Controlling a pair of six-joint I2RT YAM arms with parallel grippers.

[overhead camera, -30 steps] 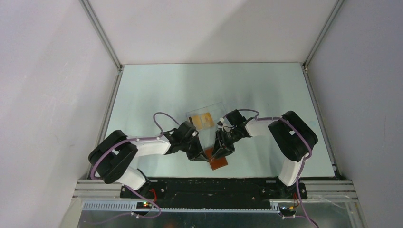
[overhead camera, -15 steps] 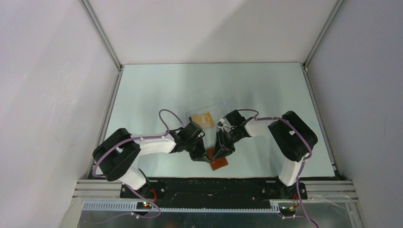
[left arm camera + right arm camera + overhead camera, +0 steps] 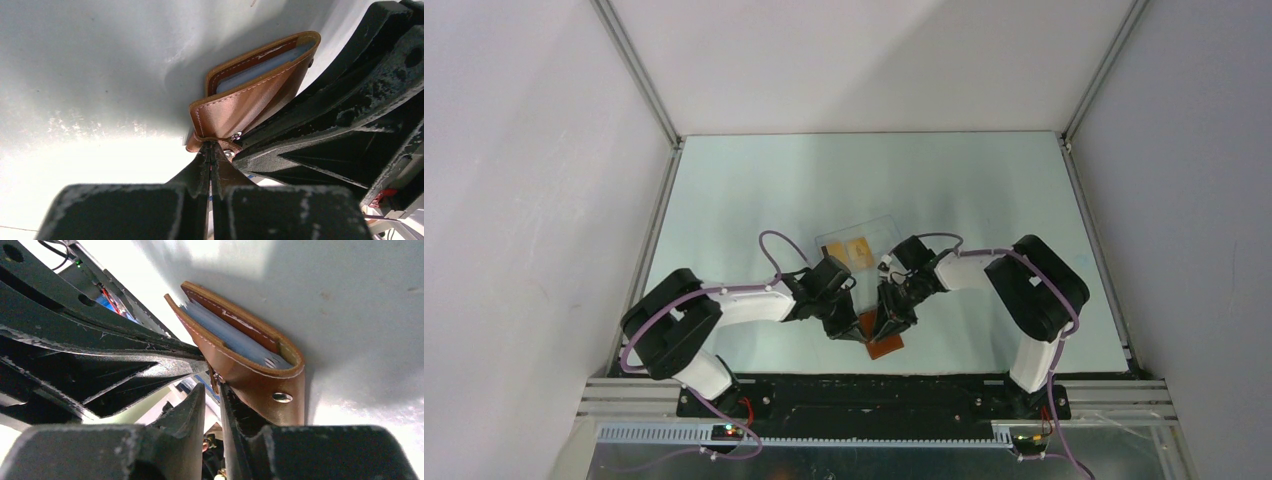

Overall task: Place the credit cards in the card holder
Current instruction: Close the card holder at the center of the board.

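Note:
The brown leather card holder (image 3: 883, 346) lies near the table's front edge, between my two grippers. In the left wrist view the card holder (image 3: 252, 97) is half folded, its grey-blue pockets showing, and my left gripper (image 3: 211, 146) is shut on its snap tab. My right gripper (image 3: 212, 387) is open by a narrow gap, with a thin edge of the card holder (image 3: 250, 367) at its fingertips. Orange credit cards (image 3: 860, 250) lie in a clear box behind the grippers. My right fingers (image 3: 345, 110) fill the right of the left wrist view.
The clear plastic box (image 3: 879, 228) sits just behind both wrists at mid-table. The black base rail (image 3: 874, 395) runs along the near edge, close below the card holder. Grey walls enclose the table on three sides.
My right jaws have narrowed around the holder's edge and that wrist has edged left. The left arm shifted slightly right early on, still shut on the tab.

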